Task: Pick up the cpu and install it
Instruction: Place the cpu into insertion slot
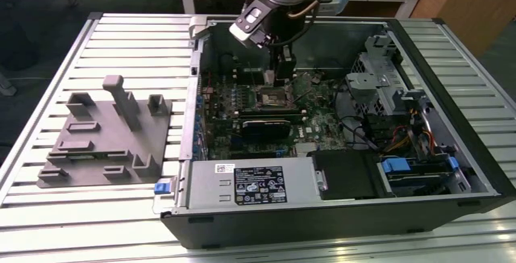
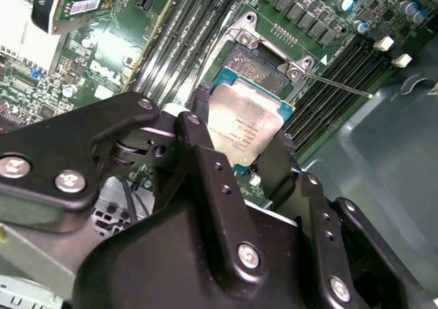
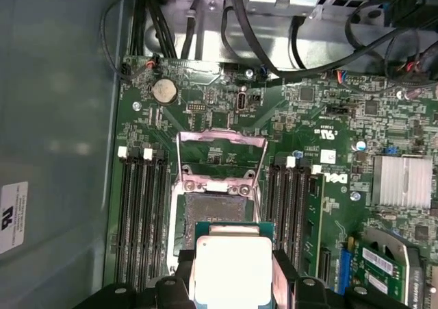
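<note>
Black linkages of the tool crowd the foreground of the second wrist view; its two fingers are drawn in against opposite edges of the cpu, so the tool is clamped on the chip and has hold of nothing else; the cpu's pale silver lid faces the camera, with a green rim showing round it; it hangs over the open socket on the motherboard, close to the socket, though whether it touches I cannot tell. In the first wrist view the tool grips the cpu the same way, the chip overlapping the nearer part of the socket; the socket's metal load plate stands swung open beyond it; dark memory slots run along both sides of the socket; a round coin battery sits further off on the board. In the exterior view the tool reaches down into the open computer case, above the socket; the case lies on its side on a slatted metal desk; a grey moulded tray rests on the desk near the case, on the exterior view's left.
</note>
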`<act>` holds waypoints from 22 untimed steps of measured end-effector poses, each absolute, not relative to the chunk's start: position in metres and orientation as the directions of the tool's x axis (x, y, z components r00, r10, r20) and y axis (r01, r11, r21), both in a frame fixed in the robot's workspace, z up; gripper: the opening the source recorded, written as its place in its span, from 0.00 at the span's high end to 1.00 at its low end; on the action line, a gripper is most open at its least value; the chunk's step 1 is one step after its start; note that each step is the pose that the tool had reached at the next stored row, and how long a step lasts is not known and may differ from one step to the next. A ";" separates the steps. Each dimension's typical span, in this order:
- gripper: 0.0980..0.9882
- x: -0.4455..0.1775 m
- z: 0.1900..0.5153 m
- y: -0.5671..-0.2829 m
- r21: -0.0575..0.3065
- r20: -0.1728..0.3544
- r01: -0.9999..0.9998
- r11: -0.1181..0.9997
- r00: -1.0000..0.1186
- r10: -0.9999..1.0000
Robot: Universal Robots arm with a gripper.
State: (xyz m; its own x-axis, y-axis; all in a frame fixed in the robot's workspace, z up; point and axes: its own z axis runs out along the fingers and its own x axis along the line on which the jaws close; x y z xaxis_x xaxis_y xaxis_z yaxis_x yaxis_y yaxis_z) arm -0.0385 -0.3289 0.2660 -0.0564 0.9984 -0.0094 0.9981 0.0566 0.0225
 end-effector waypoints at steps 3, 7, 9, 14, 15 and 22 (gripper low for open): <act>0.51 -0.038 0.262 -0.327 0.022 -0.009 0.998 0.057 -0.056 0.998; 0.51 -0.038 0.258 -0.326 0.022 -0.009 0.998 0.057 -0.056 0.998; 0.51 -0.038 0.257 -0.326 0.022 -0.009 0.998 0.056 -0.056 0.998; 0.51 -0.038 0.256 -0.326 0.023 -0.009 0.998 0.057 -0.056 0.998; 0.51 -0.038 0.255 -0.326 0.023 -0.009 0.998 0.056 -0.056 0.998; 0.51 -0.038 0.253 -0.326 0.022 -0.010 0.998 0.056 -0.056 0.998</act>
State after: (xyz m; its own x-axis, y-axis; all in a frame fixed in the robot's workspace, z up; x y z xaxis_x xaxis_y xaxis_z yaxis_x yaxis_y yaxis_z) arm -0.0384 -0.3262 0.2530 -0.0563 0.9984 -0.0096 0.9982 0.0565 0.0225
